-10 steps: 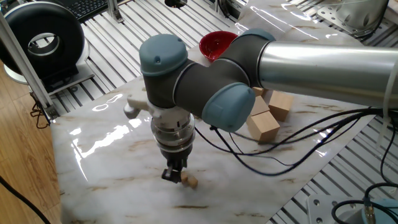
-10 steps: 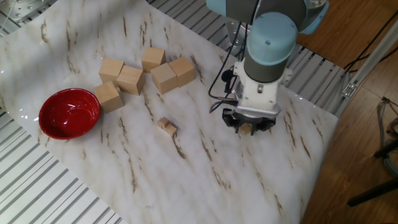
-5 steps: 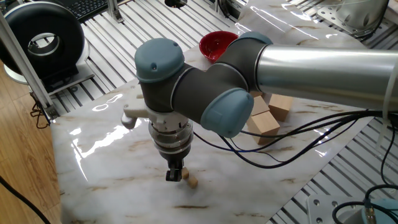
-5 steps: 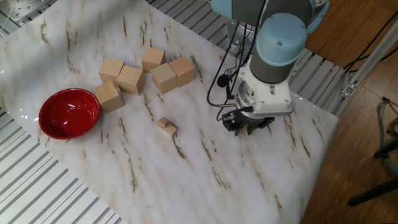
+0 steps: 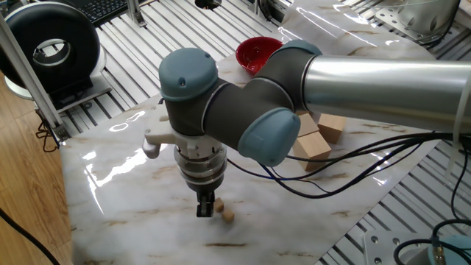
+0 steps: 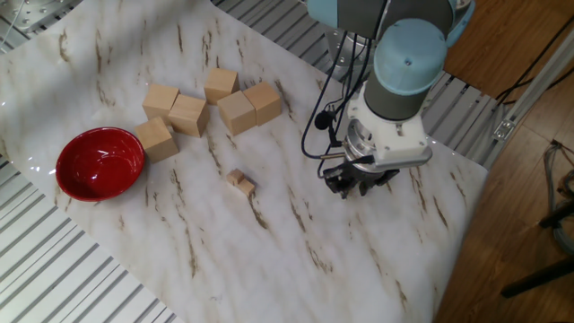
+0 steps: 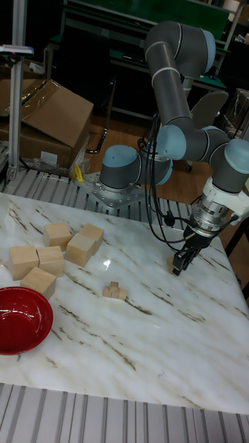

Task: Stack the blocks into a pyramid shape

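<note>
Gripper (image 5: 207,208) points straight down, its fingertips at or just above the marble table (image 6: 296,260); fingers narrow, with a tiny tan cube (image 5: 218,207) pressed against one side of them; whether the jaws actually clamp that cube cannot be told from these views; a second tiny cube (image 5: 228,216) lies on the table just beside the first, apart from the fingertips. In the tall fixed view the gripper (image 7: 181,262) stands near the table's right edge, with a tan cube (image 7: 171,262) visible just beside its fingers.

Small stepped pile (image 6: 239,181) of tiny cubes sits near the middle of the table, well apart from the gripper; in the tall fixed view the same pile (image 7: 114,290) shows one cube raised above the others; the exact count in the pile cannot be told.

Six large wooden blocks (image 6: 206,109) lie grouped toward the far side of the table from the gripper, several touching one another; the same group (image 7: 55,252) appears near the left edge in the tall fixed view.

Red bowl (image 6: 100,162) stands upright at the table edge, touching or just beside the nearest large block; cables (image 5: 346,158) hang from the arm (image 5: 383,85) across the table.
</note>
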`<state>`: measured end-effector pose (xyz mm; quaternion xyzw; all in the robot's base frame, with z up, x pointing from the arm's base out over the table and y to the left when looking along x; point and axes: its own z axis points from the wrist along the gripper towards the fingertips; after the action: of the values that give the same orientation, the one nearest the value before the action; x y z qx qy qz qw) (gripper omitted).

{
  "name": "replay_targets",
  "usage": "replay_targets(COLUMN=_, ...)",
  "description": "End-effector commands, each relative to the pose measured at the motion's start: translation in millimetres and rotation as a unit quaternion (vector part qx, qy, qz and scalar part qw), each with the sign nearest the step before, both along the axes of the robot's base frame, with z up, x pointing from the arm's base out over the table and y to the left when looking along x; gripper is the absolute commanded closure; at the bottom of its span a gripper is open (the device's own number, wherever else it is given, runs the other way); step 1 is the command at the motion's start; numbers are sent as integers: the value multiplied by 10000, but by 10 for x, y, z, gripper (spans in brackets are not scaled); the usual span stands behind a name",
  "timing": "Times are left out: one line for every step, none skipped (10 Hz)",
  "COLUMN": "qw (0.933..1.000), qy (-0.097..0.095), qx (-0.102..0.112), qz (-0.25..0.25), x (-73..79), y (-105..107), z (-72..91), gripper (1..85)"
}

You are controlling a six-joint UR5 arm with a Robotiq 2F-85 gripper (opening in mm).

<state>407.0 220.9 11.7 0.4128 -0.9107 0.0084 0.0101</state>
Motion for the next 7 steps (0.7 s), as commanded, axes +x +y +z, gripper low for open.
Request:
replay_targets(qw=9999, qy=-60, qx=45, qz=113, x=23, y=-39, z=-31, gripper=477)
replay_targets(qw=9999, qy=-82, qx=53, qz=129, x=27, y=-68, z=-51, gripper=483)
replay_targets(qw=9998, qy=-89, qx=37, qz=160, x=25, y=-95, z=-61, gripper=487)
replay_targets(qw=9998, qy=-112, qx=44, qz=168, x=36, y=-96, z=-64, gripper=493)
replay_targets(qw=9998, qy=-112, qx=44, qz=168, x=35, y=-96, z=-65, gripper=507)
replay_targets(qw=9998, qy=-112, qx=44, qz=176, x=35, y=-96, z=-65, gripper=510)
replay_targets(qw=9998, qy=-96, qx=45, qz=183, x=25, y=-99, z=-60, gripper=510)
